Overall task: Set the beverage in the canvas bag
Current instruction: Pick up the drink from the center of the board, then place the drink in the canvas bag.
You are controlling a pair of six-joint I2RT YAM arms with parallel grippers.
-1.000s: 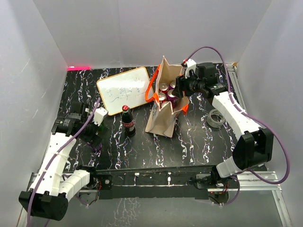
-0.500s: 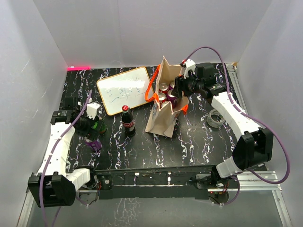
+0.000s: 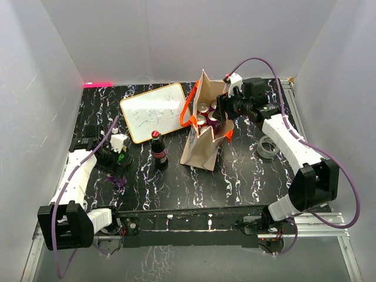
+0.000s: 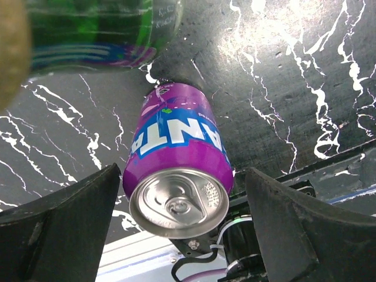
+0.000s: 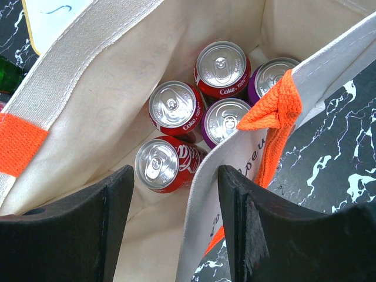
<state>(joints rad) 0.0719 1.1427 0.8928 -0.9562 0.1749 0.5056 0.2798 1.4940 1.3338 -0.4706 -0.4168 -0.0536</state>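
The left arm (image 3: 73,179) bends forward, the left hand (image 4: 182,176) low and pointing down, jaws wide apart. The right arm (image 3: 291,138) stretches far out, the right hand (image 5: 176,176) raised, jaws partly apart.

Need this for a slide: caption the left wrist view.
Open left claw straddling a purple Fanta can on the black marbled table, not yet gripping.

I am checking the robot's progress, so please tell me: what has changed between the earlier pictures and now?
The left gripper came down over the purple can; its jaws now stand open on either side of it, not gripping. Nothing was taken hold of or let go. The right gripper stayed at the canvas bag rim; the cola bottle did not move.
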